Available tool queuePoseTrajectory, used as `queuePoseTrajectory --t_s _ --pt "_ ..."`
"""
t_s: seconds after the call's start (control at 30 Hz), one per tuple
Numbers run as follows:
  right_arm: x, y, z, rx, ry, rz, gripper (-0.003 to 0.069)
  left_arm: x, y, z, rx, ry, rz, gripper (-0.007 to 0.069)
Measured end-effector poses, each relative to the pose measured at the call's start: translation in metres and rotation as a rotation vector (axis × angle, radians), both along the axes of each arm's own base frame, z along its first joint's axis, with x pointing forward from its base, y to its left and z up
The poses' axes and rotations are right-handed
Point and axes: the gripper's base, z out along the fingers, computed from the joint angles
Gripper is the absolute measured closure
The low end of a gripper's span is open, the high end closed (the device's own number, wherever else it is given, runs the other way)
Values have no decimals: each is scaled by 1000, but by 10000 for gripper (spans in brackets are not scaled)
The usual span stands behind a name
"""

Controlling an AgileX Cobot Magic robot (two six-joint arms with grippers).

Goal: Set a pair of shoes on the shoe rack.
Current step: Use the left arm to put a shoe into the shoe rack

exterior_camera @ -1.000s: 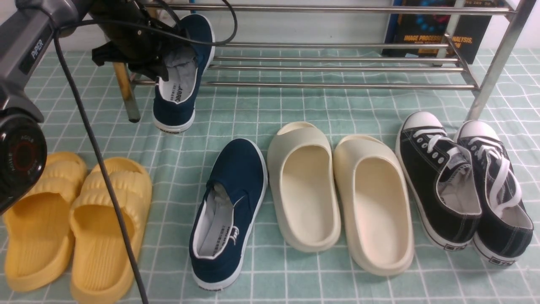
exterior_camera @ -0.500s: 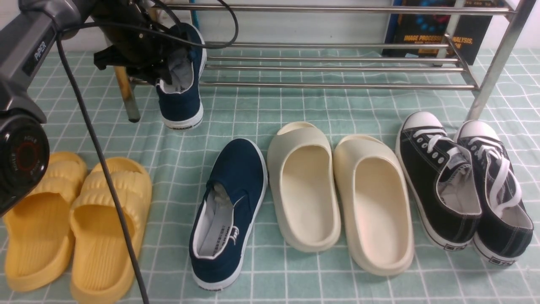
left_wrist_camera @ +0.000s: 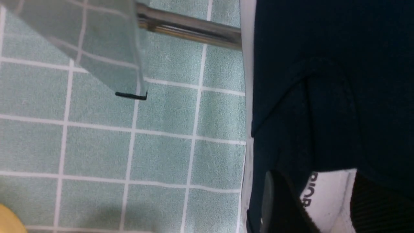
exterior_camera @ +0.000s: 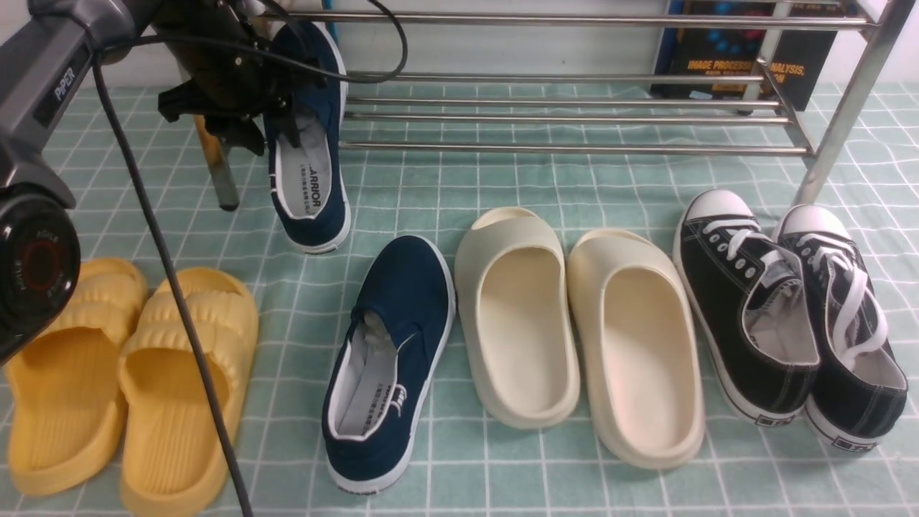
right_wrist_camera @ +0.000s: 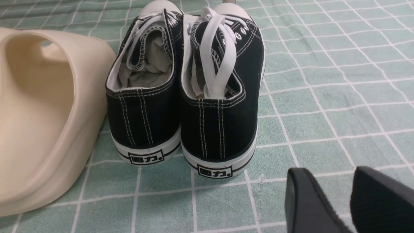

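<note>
**A:** Since the job is to shelve the blue pair, where are those shoes?

**B:** One blue shoe [exterior_camera: 310, 165] leans across the front bar at the left end of the steel rack [exterior_camera: 574, 147]. Its toe is up and its heel is down near the checked green cloth [exterior_camera: 502, 190], so it is not lying flat on the rack. Its mate [exterior_camera: 391, 359] lies flat on the cloth, just beside the cream slides [exterior_camera: 517, 323].

**A:** And the claws?

**B:** The left claw [left_wrist_camera: 325, 204] hangs at the leaning shoe's opening with its fingers apart, and the printed insole shows between them. The right claw [right_wrist_camera: 333, 181] is also spread and empty, low behind the black lace-ups [right_wrist_camera: 184, 97].

**A:** How would a shoe handle?

**B:** It is probably light, with soft canvas that gives and a stiffer rubber sole. I'd pinch the side wall at the opening near the heel, one finger inside. The toe end may droop.
</note>
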Motion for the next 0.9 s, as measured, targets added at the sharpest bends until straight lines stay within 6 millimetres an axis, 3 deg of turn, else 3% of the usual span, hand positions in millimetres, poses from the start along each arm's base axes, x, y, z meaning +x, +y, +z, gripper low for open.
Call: queuePoseTrajectory --t_s 0.13,0.33,0.67,0.9 --pt "0 0 0 0 0 0 412 -4 1 12 5 -26 1 307" --pt "0 0 0 0 0 0 412 -5 1 13 11 -24 -1 351" --pt "0 0 0 0 0 0 412 -10 3 20 40 -18 -20 542" --pt "0 0 0 0 0 0 412 -10 4 20 54 -20 -24 589"
